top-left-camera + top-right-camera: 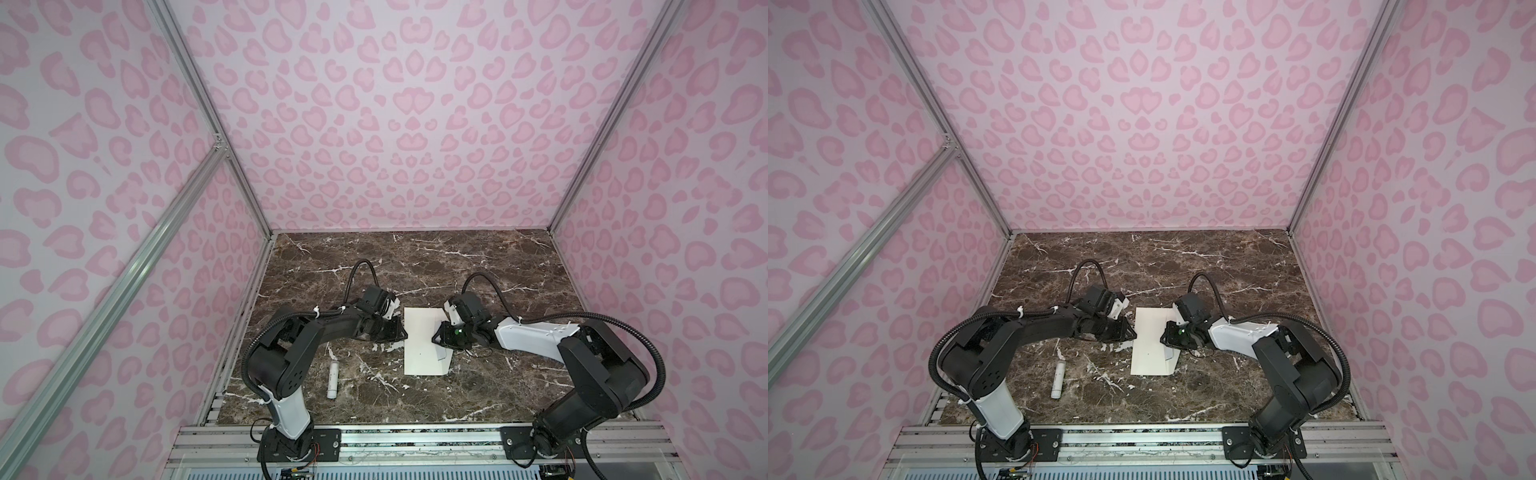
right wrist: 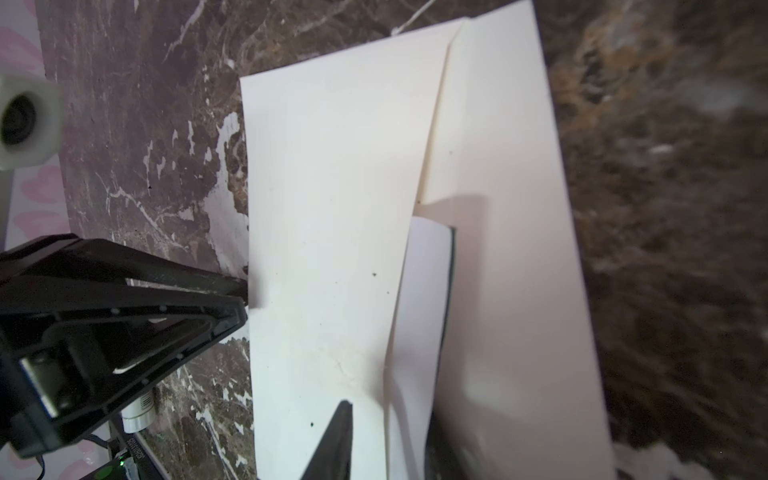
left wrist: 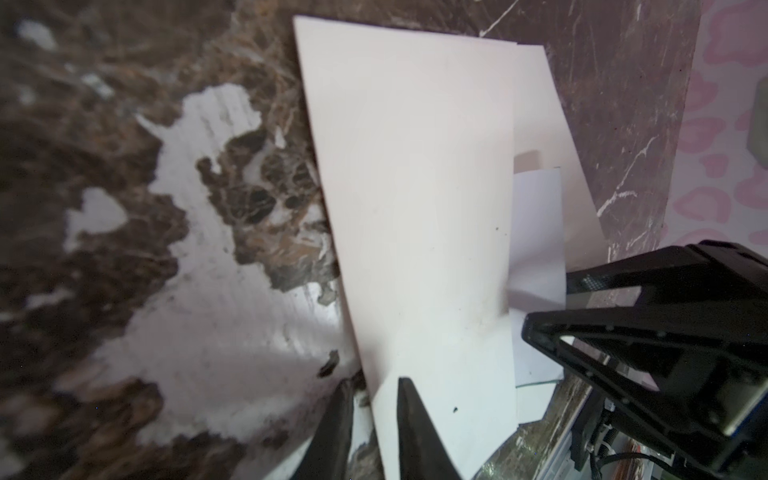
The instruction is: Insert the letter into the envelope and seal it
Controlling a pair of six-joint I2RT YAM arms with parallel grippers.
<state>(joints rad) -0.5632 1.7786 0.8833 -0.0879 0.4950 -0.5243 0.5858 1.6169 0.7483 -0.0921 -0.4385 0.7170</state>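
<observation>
Top views both show, at lower middle, a marble table [image 1: 457, 266], on which a white stick [image 1: 333, 380] is laid at 8 o'clock from the envelope [image 1: 419, 345], well apart from it. The left gripper [image 1: 404, 334] is set at the envelope's 9 o'clock edge. In the left wrist view its jaws are seen slightly parted, with that edge between them. The envelope is laid flat mid-table, its flap [image 2: 511, 208] opened toward 3 o'clock. The letter [image 2: 424, 291] is tucked partway under the front panel (a dark green border is shown along one side). The right gripper [image 1: 436, 336] is placed over the 3 o'clock side. One finger [image 2: 338, 436] is seen on the panel and the other is hidden, so its hold cannot be told.
</observation>
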